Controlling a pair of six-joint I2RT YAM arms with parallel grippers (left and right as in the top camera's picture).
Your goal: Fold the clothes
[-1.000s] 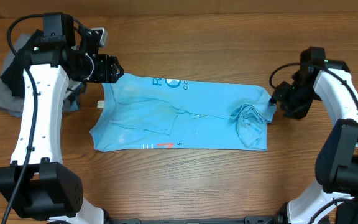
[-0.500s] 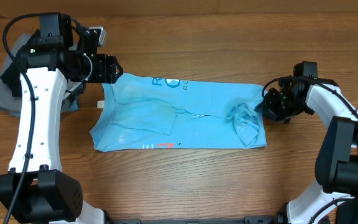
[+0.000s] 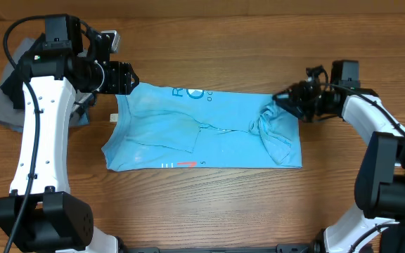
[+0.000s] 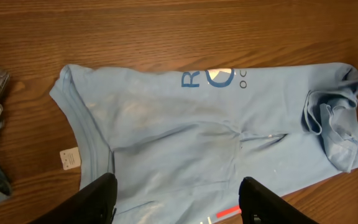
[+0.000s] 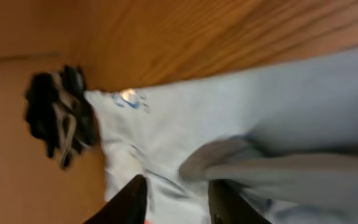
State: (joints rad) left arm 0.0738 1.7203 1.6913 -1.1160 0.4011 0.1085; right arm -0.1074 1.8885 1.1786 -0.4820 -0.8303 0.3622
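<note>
T-shirt (image 3: 188,133), light blue, lies flat on the table (image 3: 223,211) seen from overhead, its long axis running left to right, with the white tag (image 3: 111,117) end near the left gripper (image 3: 123,77) and the bunched end at the right gripper (image 3: 285,98). From the left wrist, the left gripper's fingers (image 4: 101,193) stand wide apart above the shirt, holding nothing. The right wrist view is blurred: a ridge of cloth lies just beyond the right gripper's fingers (image 5: 129,199), and I cannot tell whether they pinch it.
</note>
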